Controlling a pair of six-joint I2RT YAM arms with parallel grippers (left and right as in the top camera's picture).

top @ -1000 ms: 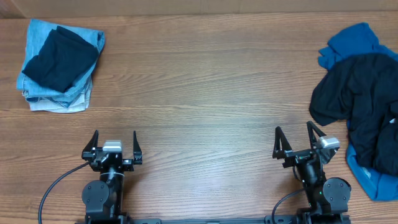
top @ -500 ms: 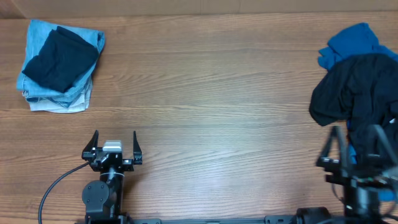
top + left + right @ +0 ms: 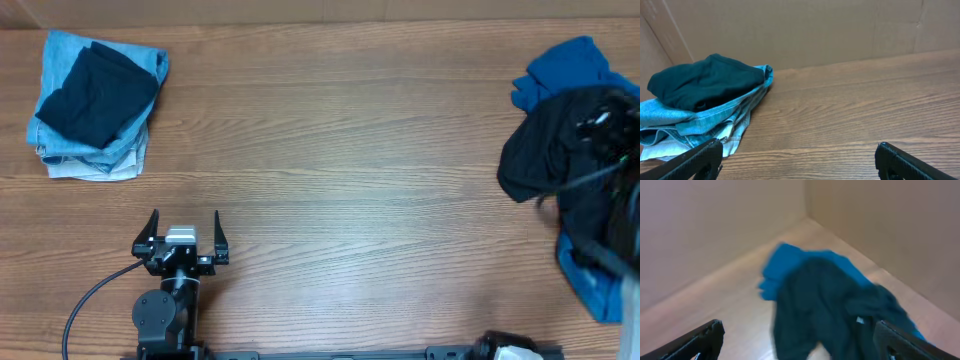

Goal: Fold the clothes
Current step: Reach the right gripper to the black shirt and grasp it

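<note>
Evidently not yet folded, the black shirt [image 3: 540, 150] lies crumpled over the blue garment [image 3: 565, 65] at the right edge of the desk [image 3: 340, 150]. The right end effector [image 3: 797, 325] hovers above it, spread, probably to grab it. The left end effector [image 3: 186, 218] rests spread at near left.

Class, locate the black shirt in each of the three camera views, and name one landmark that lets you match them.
Overhead: black shirt at the right edge, mid-height.
Left wrist: not in it.
Right wrist: the shirt fills the centre.
Shared landmark: the bright blue garment showing from under the shirt.
</note>
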